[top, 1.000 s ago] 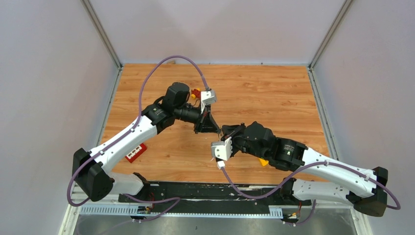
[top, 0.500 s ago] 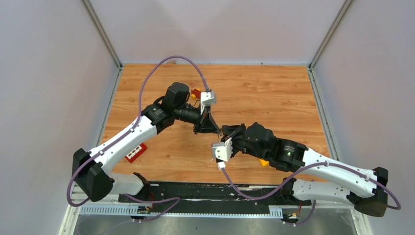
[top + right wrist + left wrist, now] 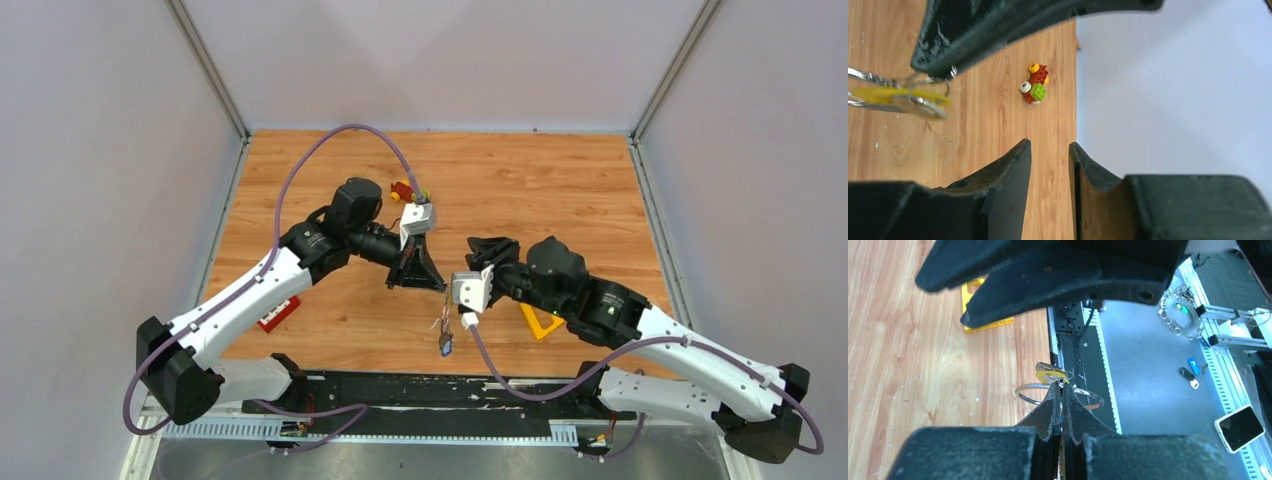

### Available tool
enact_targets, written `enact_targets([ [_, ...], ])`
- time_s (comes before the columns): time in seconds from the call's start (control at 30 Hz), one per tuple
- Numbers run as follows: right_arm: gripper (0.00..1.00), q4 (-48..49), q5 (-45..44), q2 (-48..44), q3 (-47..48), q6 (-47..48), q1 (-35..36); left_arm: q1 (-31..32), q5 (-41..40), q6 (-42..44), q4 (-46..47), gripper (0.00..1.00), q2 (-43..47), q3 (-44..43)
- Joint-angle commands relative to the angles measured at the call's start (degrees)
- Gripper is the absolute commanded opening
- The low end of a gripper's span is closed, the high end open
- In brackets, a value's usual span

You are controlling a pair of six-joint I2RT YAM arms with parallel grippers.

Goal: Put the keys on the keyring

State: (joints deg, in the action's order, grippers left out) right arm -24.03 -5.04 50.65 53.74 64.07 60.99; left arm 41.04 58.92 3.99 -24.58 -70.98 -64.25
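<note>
My left gripper (image 3: 436, 284) is shut on the keyring (image 3: 1034, 388), a thin silver wire ring that sticks out on both sides of its fingertips in the left wrist view. A key with a pale yellow tag (image 3: 1051, 373) hangs on the ring. It also shows in the right wrist view (image 3: 895, 95). In the top view the keys (image 3: 443, 330), one with a blue tag (image 3: 445, 347), dangle below the left gripper above the table. My right gripper (image 3: 487, 245) is open and empty, just right of the left one. Its jaws stand apart in the right wrist view (image 3: 1050, 145).
A yellow plastic triangle (image 3: 540, 322) lies under the right arm and also shows in the left wrist view (image 3: 979, 307). A red-green-yellow toy car (image 3: 405, 190) sits behind the left wrist. A red brick (image 3: 277, 312) lies at the near left. The table's front rail (image 3: 400, 385) is close below the keys.
My right gripper has let go, opened and drawn back to the right. The left gripper has dropped slightly nearer with the ring, and the keys now hang in view below it.
</note>
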Motion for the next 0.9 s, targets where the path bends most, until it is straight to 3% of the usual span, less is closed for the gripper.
enact_targets([
  [0.0, 0.37, -1.98, 7.96, -3.84, 2.33, -4.69, -4.45, -1.26, 1.52, -2.58, 5.22, 0.00, 2.62, 0.52],
  [0.23, 0.61, -3.85, 28.09, -7.44, 1.49, -12.59, -12.53, -1.84, -3.28, 0.50, 1.77, 0.00, 2.87, -1.18],
  [0.43, 0.79, 1.00, 34.84, -2.14, -0.79, -20.59, -13.80, -1.84, -2.44, 3.21, 1.89, 0.00, 3.81, -0.22],
  [0.67, 0.83, 2.50, 43.18, 7.02, 0.97, -27.63, -17.53, -1.76, -4.29, 7.19, 0.05, 0.00, 4.78, 0.03],
  [0.87, 0.81, 0.19, 53.32, 10.19, 3.19, -27.37, -21.63, -1.12, -5.41, 9.99, -1.66, 0.00, 5.15, 0.35],
])
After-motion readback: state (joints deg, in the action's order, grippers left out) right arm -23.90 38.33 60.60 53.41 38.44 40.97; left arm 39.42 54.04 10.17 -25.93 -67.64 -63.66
